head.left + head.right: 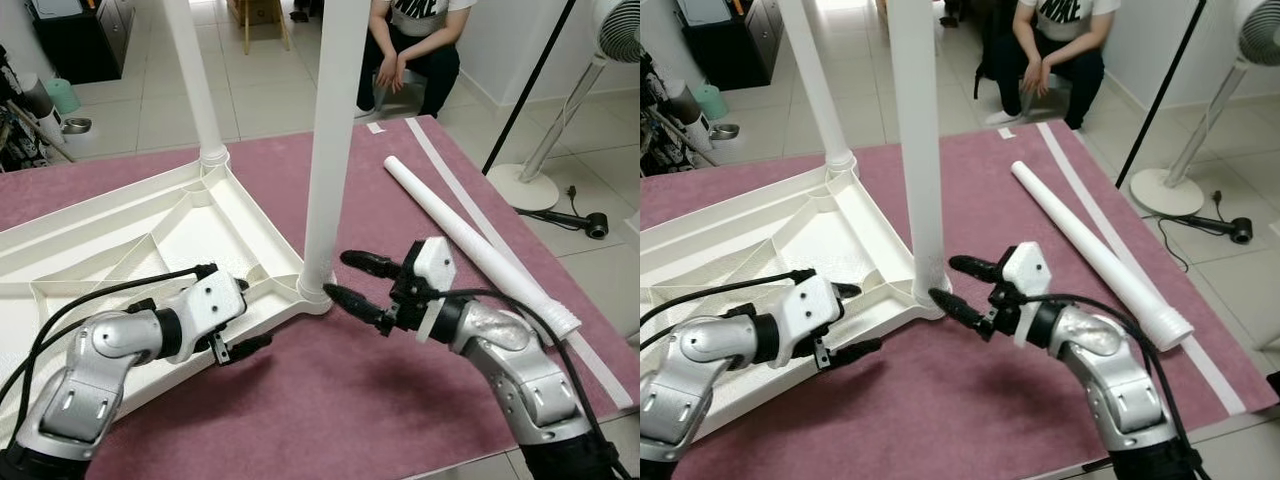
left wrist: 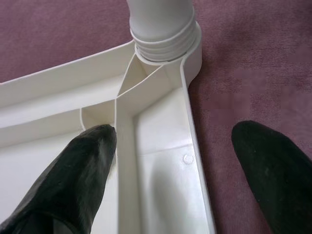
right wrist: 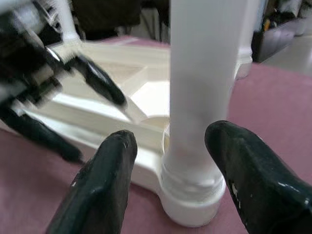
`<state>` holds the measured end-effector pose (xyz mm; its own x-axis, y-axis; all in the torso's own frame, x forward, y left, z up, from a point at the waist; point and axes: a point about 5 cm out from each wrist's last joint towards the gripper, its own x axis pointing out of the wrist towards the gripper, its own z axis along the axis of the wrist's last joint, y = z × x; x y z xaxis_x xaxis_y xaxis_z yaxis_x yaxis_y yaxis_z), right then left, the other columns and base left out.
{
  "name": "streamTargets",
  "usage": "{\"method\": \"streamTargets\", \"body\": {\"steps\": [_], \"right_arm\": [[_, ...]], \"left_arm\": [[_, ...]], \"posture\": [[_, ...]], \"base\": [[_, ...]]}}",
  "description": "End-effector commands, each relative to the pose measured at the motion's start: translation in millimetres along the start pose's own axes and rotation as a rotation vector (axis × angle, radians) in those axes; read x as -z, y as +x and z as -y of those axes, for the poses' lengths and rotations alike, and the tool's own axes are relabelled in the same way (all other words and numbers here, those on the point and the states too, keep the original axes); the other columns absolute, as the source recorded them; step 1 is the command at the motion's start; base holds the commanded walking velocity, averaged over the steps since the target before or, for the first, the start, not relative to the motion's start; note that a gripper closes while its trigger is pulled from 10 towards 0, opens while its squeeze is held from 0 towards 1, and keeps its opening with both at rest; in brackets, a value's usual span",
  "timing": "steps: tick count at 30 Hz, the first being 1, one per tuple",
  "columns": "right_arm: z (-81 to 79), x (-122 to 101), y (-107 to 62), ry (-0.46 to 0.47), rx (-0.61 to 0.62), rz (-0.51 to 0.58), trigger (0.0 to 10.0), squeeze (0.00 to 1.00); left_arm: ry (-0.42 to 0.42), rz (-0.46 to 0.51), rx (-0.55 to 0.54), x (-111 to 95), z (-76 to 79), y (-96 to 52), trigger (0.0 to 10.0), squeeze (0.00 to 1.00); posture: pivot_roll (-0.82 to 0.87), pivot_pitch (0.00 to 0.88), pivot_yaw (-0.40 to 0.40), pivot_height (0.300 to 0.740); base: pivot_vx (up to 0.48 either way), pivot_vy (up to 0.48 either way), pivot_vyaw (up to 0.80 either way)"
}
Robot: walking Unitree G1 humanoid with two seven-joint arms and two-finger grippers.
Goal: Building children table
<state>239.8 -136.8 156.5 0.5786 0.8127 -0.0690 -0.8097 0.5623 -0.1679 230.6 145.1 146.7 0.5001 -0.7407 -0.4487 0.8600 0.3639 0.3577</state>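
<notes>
A white plastic table top (image 1: pixel 120 250) lies upside down on a maroon mat (image 1: pixel 330 400). Three white legs stand upright in its corner sockets, among them one at the far corner (image 1: pixel 195 90) and one at the near corner (image 1: pixel 332 150). A fourth leg (image 1: pixel 470 240) lies loose on the mat to the right. My left gripper (image 1: pixel 250 315) is open and straddles the table top's near rim (image 2: pixel 195 161), one finger inside and one over the mat. My right gripper (image 1: pixel 337 275) is open just right of the near leg's base (image 3: pixel 195 195), fingers on either side of it, not touching.
A person (image 1: pixel 415 50) sits on a stool beyond the mat. A standing fan (image 1: pixel 565 120), a slanted black pole (image 1: pixel 530 85) and a black device on a cable (image 1: pixel 592 225) stand at the right. A dark cabinet (image 1: pixel 85 35) is back left. A white strip (image 1: pixel 505 245) runs along the mat's right side.
</notes>
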Motion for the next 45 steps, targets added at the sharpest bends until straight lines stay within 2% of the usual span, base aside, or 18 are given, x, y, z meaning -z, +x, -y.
{"method": "streamTargets", "body": {"steps": [1,3,8,10,18,32,33,34,36,39,40,41,45], "right_arm": [[6.4,4,-2.5,-0.020,0.057,-0.019,10.0,0.00],[14.2,5,-2.9,-0.023,0.125,-0.018,10.0,0.00],[20.6,6,-1.6,-0.036,0.178,-0.023,10.0,0.00],[25.8,6,-0.2,-0.054,0.217,-0.031,10.0,0.00],[25.2,3,4.5,-0.080,0.182,-0.033,10.0,0.00],[22.2,3,11.7,-0.083,0.166,-0.018,10.0,0.00],[22.4,3,11.7,-0.084,0.165,-0.019,10.0,0.00],[22.4,3,11.7,-0.084,0.165,-0.019,10.0,0.00],[22.4,4,10.9,-0.086,0.165,-0.022,10.0,0.00],[22.2,4,10.7,-0.085,0.164,-0.022,10.0,0.00],[22.2,5,10.6,-0.086,0.164,-0.023,10.0,0.00],[22.2,5,10.6,-0.086,0.164,-0.023,10.0,0.00],[26.1,2,9.9,-0.095,0.170,-0.020,10.0,0.00]], "left_arm": [[0.019,-0.005,-0.005,-1,-1.7,-0.9,10.0,0.00],[0.006,-0.017,-0.030,2,-1.8,4.6,10.0,0.00],[-0.021,-0.017,-0.049,2,-1.8,11.3,10.0,0.00],[-0.079,0.003,-0.037,1,1.1,17.1,10.0,0.00],[-0.106,0.017,-0.058,1,3.5,24.4,10.0,0.00],[-0.093,-0.007,-0.072,5,1.5,14.0,10.0,0.00],[-0.158,0.048,-0.098,-1,-4.9,10.8,10.0,0.00],[-0.158,0.048,-0.098,-1,-4.9,10.8,10.0,0.00],[-0.202,0.094,-0.157,-6,-19.3,2.0,10.0,0.00],[-0.174,0.062,-0.176,-2,-24.9,-2.9,10.0,0.00],[-0.140,0.025,-0.175,3,-26.4,-6.1,10.0,0.00],[-0.140,0.025,-0.175,3,-26.4,-6.1,10.0,0.00],[-0.110,-0.015,-0.076,10,-7.2,-2.5,10.0,0.00]], "posture": [[0.05,0.000,0.090,0.740],[0.04,0.000,0.090,0.740],[0.04,0.000,0.091,0.740],[0.04,0.000,0.087,0.740],[0.03,0.000,0.069,0.740],[0.04,0.000,0.063,0.740],[0.04,0.000,0.063,0.740],[0.04,0.000,0.063,0.740],[0.05,0.000,0.061,0.740],[0.05,0.000,0.062,0.740],[0.05,0.000,0.062,0.740],[0.05,0.000,0.062,0.740],[0.05,0.000,0.062,0.740]], "base": [[0.000,0.000,0.00],[0.000,0.000,0.00],[0.000,0.000,0.00],[0.000,0.000,0.00],[0.000,0.000,0.00],[0.000,0.000,0.00],[0.000,0.000,0.00],[0.000,0.000,0.00],[0.000,0.000,0.00],[0.000,0.000,0.00],[0.000,0.000,0.00],[0.000,0.000,0.00],[0.000,0.000,0.00]]}}
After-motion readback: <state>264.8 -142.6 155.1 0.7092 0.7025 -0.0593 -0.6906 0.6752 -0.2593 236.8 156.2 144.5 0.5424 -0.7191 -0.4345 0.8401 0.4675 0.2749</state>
